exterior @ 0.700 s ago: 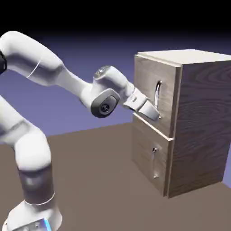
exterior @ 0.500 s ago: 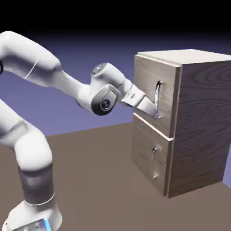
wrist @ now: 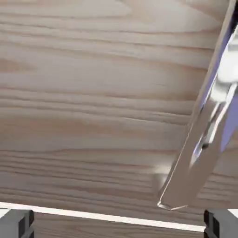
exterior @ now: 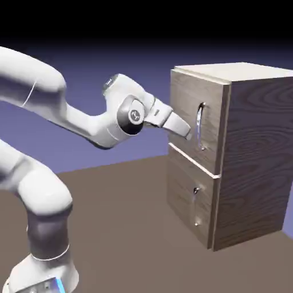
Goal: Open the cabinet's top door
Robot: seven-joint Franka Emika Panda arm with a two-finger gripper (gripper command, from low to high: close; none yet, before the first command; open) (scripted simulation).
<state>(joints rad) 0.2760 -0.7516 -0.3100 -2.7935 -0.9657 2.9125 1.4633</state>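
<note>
Blue-violet backdrop; top door (exterior: 186,109) wood-grained, shut, silver-handled; gripper (exterior: 189,135) fingers apart

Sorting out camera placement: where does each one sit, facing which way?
Exterior view: fixed off the robot, beside it, facing across to the cabinet; shows the white Franka Panda arm and pincer.
Hand view: on the hand, looking along the pincer at the wood-grain front; two grey fingertips at the bottom edge.
Shared: top door and its silver bar handle.
</note>
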